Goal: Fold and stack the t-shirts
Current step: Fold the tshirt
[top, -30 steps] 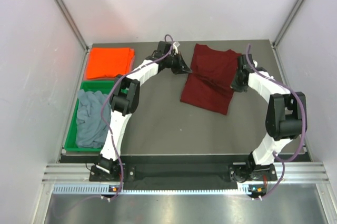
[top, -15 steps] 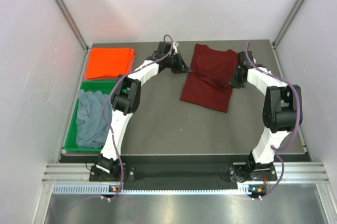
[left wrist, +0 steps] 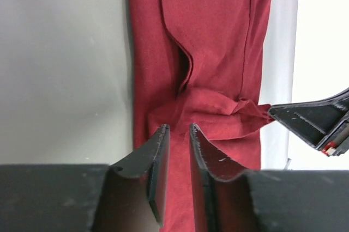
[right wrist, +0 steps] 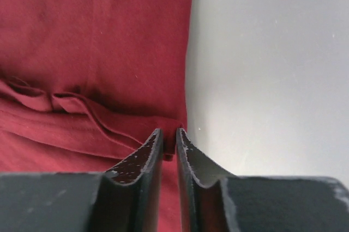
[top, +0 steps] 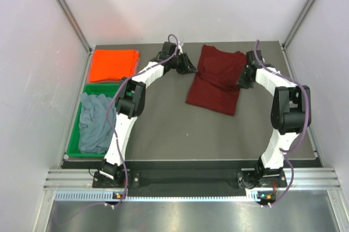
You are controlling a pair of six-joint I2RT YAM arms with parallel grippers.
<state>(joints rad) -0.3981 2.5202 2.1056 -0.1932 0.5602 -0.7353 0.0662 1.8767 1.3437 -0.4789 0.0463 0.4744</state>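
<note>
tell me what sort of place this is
Probably a robotics lab test cell, not a home: plain white panel walls box in a grey table, and a left arm and right arm are bolted to a rail at its near edge.

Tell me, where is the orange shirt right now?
In the top view, the orange t-shirt lies folded at the far left corner of the table, just behind the green tray that holds the grey-blue t-shirt.
</note>
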